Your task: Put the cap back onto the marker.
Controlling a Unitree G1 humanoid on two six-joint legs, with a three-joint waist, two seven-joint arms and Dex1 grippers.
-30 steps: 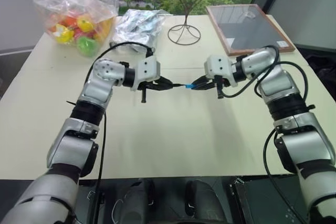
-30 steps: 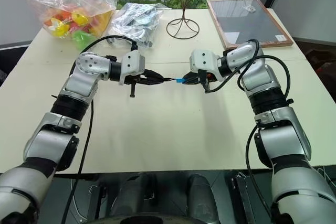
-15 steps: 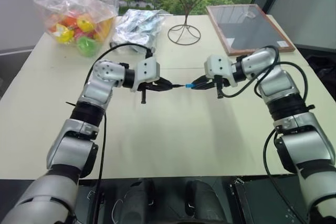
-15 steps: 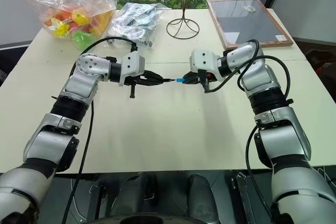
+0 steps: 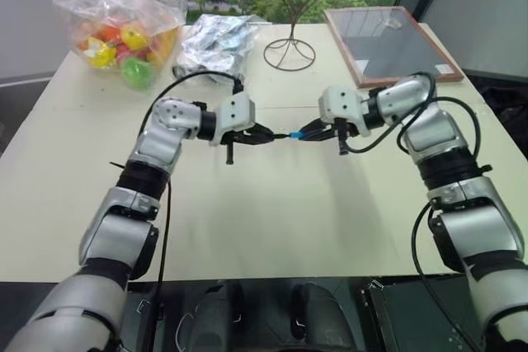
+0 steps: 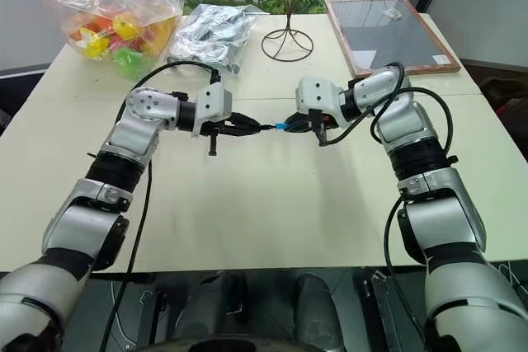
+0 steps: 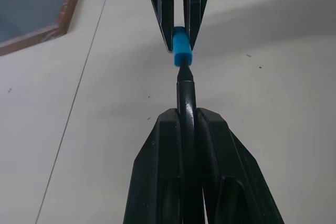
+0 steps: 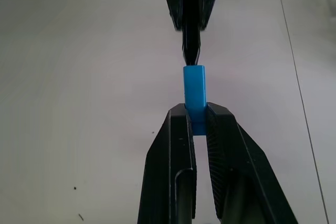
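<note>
Mid-frame over bare table, the left gripper clamps the marker level, tip right, entering the cap pinched by the right gripper.

Bag of coloured balls; crinkled silver bag; wire stand; framed board; pale table

Marker mostly hidden between left hand fingers; tip inside cap, contact not possible to tell.
</note>
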